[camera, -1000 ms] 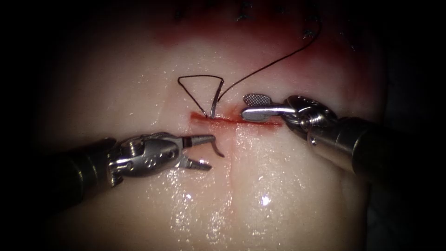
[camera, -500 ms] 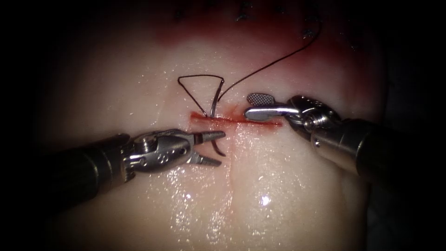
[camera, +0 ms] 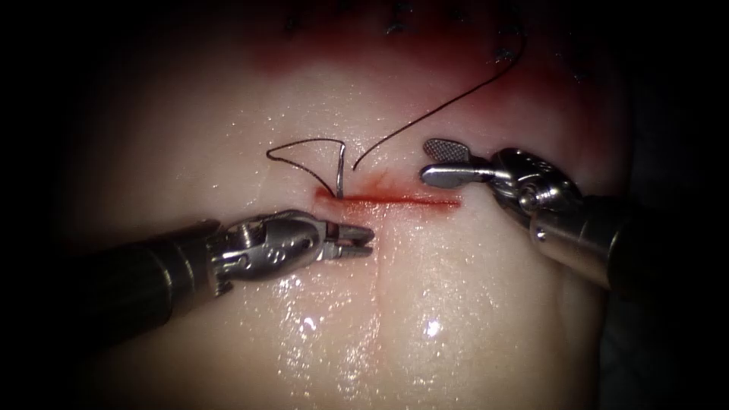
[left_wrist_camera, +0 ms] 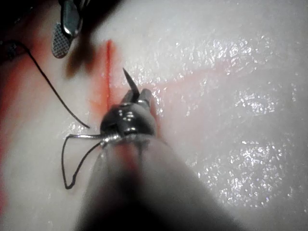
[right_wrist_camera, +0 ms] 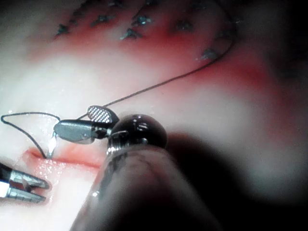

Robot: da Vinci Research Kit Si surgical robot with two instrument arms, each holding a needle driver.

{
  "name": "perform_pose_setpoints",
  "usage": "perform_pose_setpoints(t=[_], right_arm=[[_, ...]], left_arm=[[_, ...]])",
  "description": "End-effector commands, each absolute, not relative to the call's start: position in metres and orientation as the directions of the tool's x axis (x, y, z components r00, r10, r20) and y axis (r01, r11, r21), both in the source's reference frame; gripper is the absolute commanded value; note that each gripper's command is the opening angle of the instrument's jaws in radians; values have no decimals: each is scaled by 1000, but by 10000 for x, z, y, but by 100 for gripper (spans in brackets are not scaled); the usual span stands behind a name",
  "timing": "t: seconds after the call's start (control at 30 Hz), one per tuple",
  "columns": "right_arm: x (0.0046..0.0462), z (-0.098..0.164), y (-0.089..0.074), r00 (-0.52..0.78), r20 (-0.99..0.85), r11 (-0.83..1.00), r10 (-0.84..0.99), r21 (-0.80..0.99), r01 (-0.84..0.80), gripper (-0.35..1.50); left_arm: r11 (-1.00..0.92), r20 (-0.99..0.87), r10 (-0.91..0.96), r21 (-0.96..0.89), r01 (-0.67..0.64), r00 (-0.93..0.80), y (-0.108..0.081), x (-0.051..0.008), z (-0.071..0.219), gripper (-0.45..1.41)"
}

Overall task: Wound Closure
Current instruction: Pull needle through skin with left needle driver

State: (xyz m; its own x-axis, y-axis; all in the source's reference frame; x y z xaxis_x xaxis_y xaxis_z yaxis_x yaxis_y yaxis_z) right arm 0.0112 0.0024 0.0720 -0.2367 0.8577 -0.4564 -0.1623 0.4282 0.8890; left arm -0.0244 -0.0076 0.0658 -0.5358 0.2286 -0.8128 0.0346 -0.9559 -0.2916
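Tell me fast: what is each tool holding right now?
Left tool: shut on the needle near its tip, below the cut.
Right tool: open, holding nothing.

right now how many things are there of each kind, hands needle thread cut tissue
hands: 2, the left hand shut on the needle's tip end, the right hand open, holding nothing
needle: 1, passing through the tissue at the cut's left end
thread: 1
cut: 1
tissue: 1
total: 6
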Motion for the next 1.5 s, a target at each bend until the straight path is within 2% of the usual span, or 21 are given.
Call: perform_pose_setpoints(t=[0.03,0.1,0.13,0.23,0.27,0.37,0.47,0.6,0.8,1.23,1.5], right_arm=[[117,725,25,-241,-533,502,811,846,-181,91],[118,724,25,-260,-621,585,740,784,-207,91],[118,724,25,-273,-637,601,721,771,-213,83],[120,723,28,-276,-683,641,676,730,-236,88],[121,722,30,-253,-688,646,680,725,-238,99],[124,721,33,-177,-699,658,693,713,-241,119],[127,720,35,-104,-723,687,683,684,-247,131],[131,720,31,-40,-746,717,665,652,-246,124],[130,719,30,-34,-762,733,647,633,-248,119],[130,720,30,-6,-791,764,612,594,-252,116],[130,722,28,-2,-793,767,610,590,-253,113]], left_arm=[[-943,-809,269,-331,28,-522,-74,-249,661,-35],[-915,-800,336,-403,30,-497,-76,-248,658,-35],[-899,-793,368,-437,32,-486,-78,-248,657,-35],[-851,-768,447,-523,46,-458,-82,-248,653,-35],[-830,-759,481,-556,52,-438,-84,-248,651,-35],[-783,-732,549,-620,59,-403,-87,-249,645,-35],[-747,-714,598,-661,71,-363,-88,-251,636,-35],[-690,-675,673,-720,71,-303,-84,-251,621,-35],[-576,-575,783,-814,72,-236,-79,-247,598,-35],[-420,-429,882,-903,86,-195,-85,-237,579,-35],[-357,-389,902,-916,184,-186,-95,-238,564,-35]])
